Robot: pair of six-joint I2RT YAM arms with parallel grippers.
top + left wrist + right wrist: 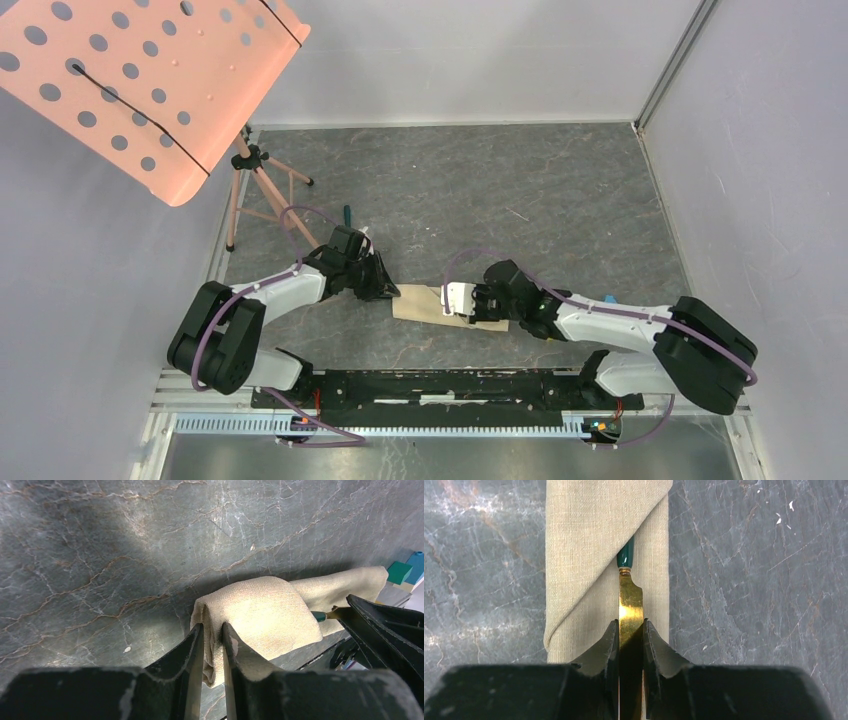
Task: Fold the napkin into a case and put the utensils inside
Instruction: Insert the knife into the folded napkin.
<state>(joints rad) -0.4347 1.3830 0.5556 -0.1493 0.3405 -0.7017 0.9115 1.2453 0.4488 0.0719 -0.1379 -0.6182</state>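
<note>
The beige napkin (425,306) lies folded into a narrow case between the two arms. My left gripper (212,632) is shut on a bunched fold at the napkin's (260,607) left end; in the top view this gripper (394,291) sits at that end. My right gripper (630,628) is shut on the gold knife blade (631,600). The knife's teal handle (625,555) is tucked under the diagonal flap of the napkin (584,540). In the top view the right gripper (452,300) hovers over the napkin's right part. A second dark teal handle (348,213) shows behind the left arm.
A peach perforated board (150,90) on a tripod (258,190) stands at the back left, close to the left arm. Small teal and blue blocks (400,572) show past the napkin in the left wrist view. Grey walls enclose the dark marble table (520,190).
</note>
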